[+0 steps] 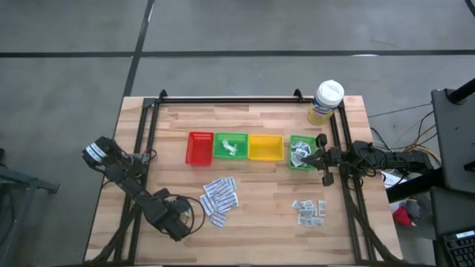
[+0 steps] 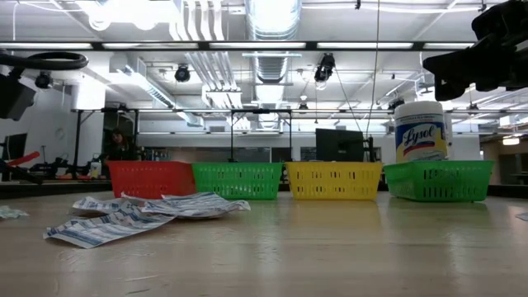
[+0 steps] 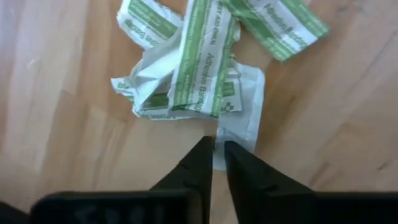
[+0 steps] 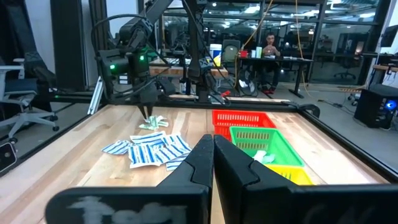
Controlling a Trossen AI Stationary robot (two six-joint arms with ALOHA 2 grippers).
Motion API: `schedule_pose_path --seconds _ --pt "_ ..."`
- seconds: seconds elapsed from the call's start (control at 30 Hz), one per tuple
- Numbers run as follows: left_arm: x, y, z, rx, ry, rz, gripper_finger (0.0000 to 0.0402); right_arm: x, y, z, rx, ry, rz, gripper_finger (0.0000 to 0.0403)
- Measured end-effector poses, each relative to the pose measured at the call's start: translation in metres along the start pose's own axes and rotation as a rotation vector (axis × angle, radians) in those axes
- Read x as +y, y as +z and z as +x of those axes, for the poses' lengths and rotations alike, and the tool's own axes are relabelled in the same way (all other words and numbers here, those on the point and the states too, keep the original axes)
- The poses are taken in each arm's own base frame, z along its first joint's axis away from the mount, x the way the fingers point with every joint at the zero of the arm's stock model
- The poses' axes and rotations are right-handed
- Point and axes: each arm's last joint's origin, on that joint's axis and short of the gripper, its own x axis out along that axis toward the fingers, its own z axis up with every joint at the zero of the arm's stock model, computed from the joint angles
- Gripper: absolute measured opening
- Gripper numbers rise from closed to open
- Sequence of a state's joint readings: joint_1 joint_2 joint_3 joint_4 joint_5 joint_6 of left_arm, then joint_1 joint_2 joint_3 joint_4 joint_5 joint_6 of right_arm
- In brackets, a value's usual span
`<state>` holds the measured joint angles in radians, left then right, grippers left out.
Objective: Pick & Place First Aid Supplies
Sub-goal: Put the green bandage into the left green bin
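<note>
- left gripper nearly closed, pinching edge of a white packet at the green-printed pile on tabletop
- blue-striped strips just beside
- right gripper fully closed, empty, over far-right green tray

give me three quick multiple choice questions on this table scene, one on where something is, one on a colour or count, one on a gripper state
1. Where does the white-lidded tub stand?
A. inside the red tray
B. at the far right corner of the table, behind the right-hand green tray
C. among the blue-striped packets

2. How many trays are in the row?
A. two
B. four
C. six

3. How are the right gripper's fingers?
A. shut, holding nothing
B. wide open
C. shut on the tub

Answers:
1 B, the high view shows it by the table's far right corner.
2 B: red tray, green tray, yellow tray, second green tray.
3 A, its wrist view shows the fingers together with nothing between.
</note>
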<state>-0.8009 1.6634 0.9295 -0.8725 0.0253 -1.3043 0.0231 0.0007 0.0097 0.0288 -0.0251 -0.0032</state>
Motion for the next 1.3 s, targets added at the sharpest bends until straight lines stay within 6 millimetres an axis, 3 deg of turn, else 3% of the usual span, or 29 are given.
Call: schedule_pose_path --seconds 0.17,0.6,0.97,1.13,1.3 --pt "0.0 -0.001 0.0 0.02 -0.006 -0.022 0.0005 0.0 0.0 0.0 0.004 0.0 0.0 0.0008" --pt "0.004 -0.008 -0.012 0.146 0.099 -0.055 0.0 0.0 0.0 0.0 0.003 0.0 0.0 0.0008" --pt "-0.007 -0.006 -0.025 0.126 0.034 0.012 0.0 0.0 0.0 0.0 0.003 0.0 0.0 0.0008" --pt "-0.02 -0.001 -0.037 0.052 -0.048 0.052 0.0 0.0 0.0 0.0 0.003 0.0 0.001 0.0008" --pt "-0.032 0.008 -0.047 -0.182 -0.097 0.111 0.0 0.0 0.0 0.0 0.003 0.0 0.002 0.0008"
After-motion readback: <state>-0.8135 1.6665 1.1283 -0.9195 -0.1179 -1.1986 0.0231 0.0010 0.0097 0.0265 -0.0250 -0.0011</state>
